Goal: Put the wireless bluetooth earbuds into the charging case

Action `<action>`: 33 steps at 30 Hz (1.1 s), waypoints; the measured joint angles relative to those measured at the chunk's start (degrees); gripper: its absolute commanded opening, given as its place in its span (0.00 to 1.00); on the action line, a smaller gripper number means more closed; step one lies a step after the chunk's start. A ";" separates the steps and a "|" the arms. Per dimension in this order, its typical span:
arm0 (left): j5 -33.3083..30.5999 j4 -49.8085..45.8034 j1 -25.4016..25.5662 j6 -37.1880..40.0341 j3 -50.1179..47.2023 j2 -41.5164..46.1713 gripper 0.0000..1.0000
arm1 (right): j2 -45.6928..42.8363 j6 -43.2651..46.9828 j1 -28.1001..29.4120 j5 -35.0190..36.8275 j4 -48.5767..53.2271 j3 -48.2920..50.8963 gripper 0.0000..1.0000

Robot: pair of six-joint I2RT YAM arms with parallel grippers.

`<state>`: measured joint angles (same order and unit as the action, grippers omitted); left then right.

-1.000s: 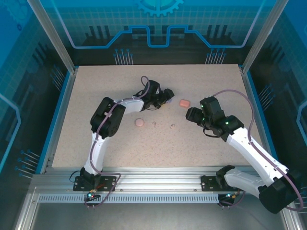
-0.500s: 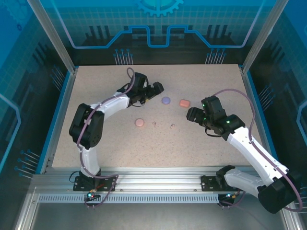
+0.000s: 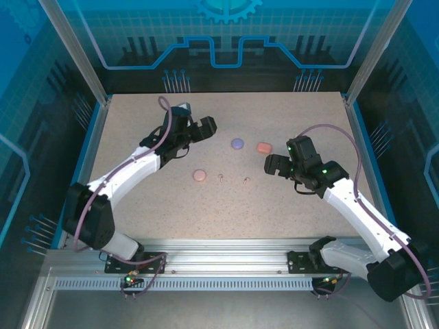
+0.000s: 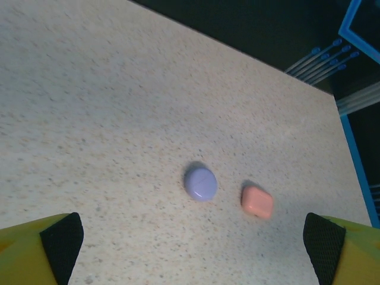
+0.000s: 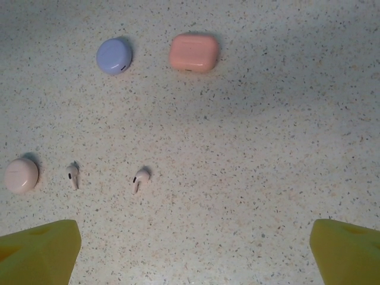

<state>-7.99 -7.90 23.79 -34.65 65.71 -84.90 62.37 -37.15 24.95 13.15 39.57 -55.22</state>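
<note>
As the left arm swung back from over the purple case [image 3: 237, 143], that case came into the open, and the left end effector [image 3: 199, 128] stood spread and empty, off to the case's left. The right end effector [image 3: 275, 164] had widened too, its fingers apart on nothing, right of the purple case and nearer the arms. This looked like a release, with the earbuds not yet stowed. The coral case [image 3: 264, 147] lay just right of the purple case and the pink case [image 3: 199, 175] nearer and to its left. All three were shut, their contents hidden. One pale earbud [image 3: 221, 177] and a second earbud [image 3: 246, 180] lay loose on the surface [image 3: 137, 205], nearer than the purple case.
</note>
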 measured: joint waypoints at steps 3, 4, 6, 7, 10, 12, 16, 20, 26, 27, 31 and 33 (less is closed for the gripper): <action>-2.45 3.15 -0.83 1.14 -4.31 4.22 0.99 | 1.64 0.44 0.00 0.24 0.07 -1.51 1.00; -2.93 4.22 -1.27 1.60 -5.66 5.40 0.99 | 2.29 0.66 0.00 0.33 -0.02 -1.97 1.00; -3.82 6.38 -2.29 2.60 -8.22 7.61 0.99 | 3.74 1.22 0.00 0.35 -0.20 -2.95 1.00; -4.26 6.93 -2.64 3.30 -8.96 8.33 0.99 | 4.44 1.42 0.00 0.33 -0.26 -3.37 1.00; -6.14 7.56 -3.30 4.72 -9.66 9.57 0.99 | 6.27 1.88 0.02 0.31 -0.83 -4.33 1.00; -7.63 7.85 -3.41 5.09 -9.64 10.19 0.99 | 7.58 2.27 0.15 0.13 -1.49 -4.94 1.00; -10.95 8.92 -3.74 5.11 -10.56 11.98 0.99 | 11.37 2.91 1.07 -0.28 -1.73 -8.09 1.00; -13.16 9.53 -4.98 5.07 -11.69 13.49 0.99 | 16.81 3.93 3.74 -0.63 -1.53 -14.21 1.00; -13.86 8.96 -5.46 5.55 -12.33 13.77 0.99 | 25.31 4.44 8.55 -1.60 -0.24 -23.30 1.00; -13.84 8.39 -5.49 5.70 -12.52 13.77 0.99 | 26.73 4.42 9.38 -1.64 0.00 -24.65 1.00; -13.64 6.25 -5.79 4.76 -13.62 13.77 0.99 | 31.87 4.02 12.37 -1.95 0.96 -29.27 1.00; -13.31 5.33 -6.16 3.43 -14.71 13.77 0.99 | 34.64 3.69 13.44 -2.36 1.95 -31.91 1.00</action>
<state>-21.30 -2.57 17.63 -31.22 51.00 -71.13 97.01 -33.45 38.39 10.79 41.52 -87.13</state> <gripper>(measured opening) 0.987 0.998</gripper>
